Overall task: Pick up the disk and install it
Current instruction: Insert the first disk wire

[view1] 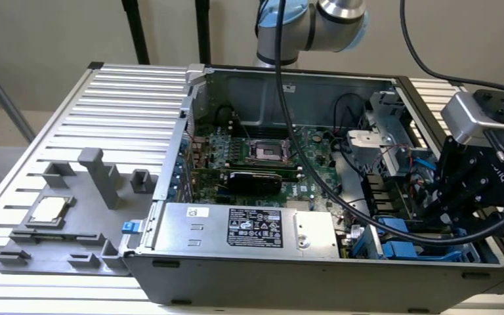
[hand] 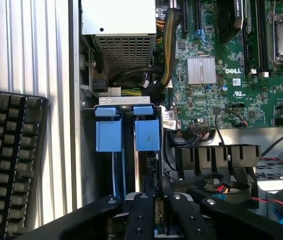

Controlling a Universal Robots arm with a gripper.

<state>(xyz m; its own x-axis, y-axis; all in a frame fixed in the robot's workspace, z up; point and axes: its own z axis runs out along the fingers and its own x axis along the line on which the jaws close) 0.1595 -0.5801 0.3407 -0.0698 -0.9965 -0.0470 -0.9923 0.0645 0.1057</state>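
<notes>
Standing on edge in the drive bay at the case's front corner, the disk [hand: 147, 165] is gripped between the gripper's [hand: 156, 220] narrowly set fingers [hand: 140, 216]; its blue carrier tab [hand: 147, 134] is seen beside a second blue tab [hand: 108, 134]. A black keyboard [hand: 6, 165] outside the case is caught by the wrist view. The power supply [view1: 243, 228] and the grey fixture tray [view1: 55, 223] with a CPU chip [view1: 49, 210] are given by the exterior view.

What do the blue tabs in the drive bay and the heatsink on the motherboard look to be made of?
Blue tabs: probably moulded plastic, judging by the uniform bright colour and matte, soft-edged faces. Heatsink: seemingly bare aluminium, pale silver with fine parallel fins. Motherboard: green lacquered circuit board.
</notes>
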